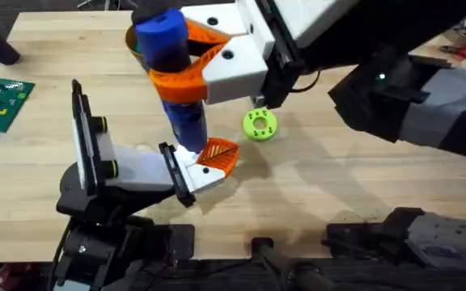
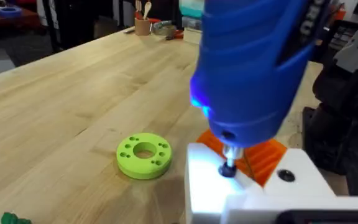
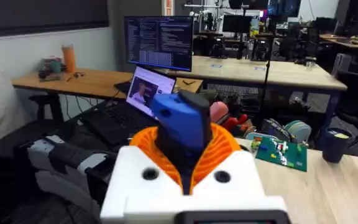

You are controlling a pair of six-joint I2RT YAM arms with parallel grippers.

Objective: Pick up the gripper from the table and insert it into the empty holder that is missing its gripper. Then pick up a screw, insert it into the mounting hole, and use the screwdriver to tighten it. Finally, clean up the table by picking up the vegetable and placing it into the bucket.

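right gripper (image 1: 191, 61) clamped on screwdriver (image 1: 172, 73), upright, tip on white gripper part (image 2: 229, 180) | left gripper: grip state unclear | lime disc (image 1: 260, 124) at 3 o'clock of shaft | bucket (image 1: 133, 37) at 11 o'clock, behind handle

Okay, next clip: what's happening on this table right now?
The right claw holds the blue screwdriver upright, its orange pads clamped around the handle. The bit is down on a screw in a white claw part with orange pads, which the left arm's mount presents from the lower left. So this is the tightening step. A lime-green disc lies on the table nearby, untouched.
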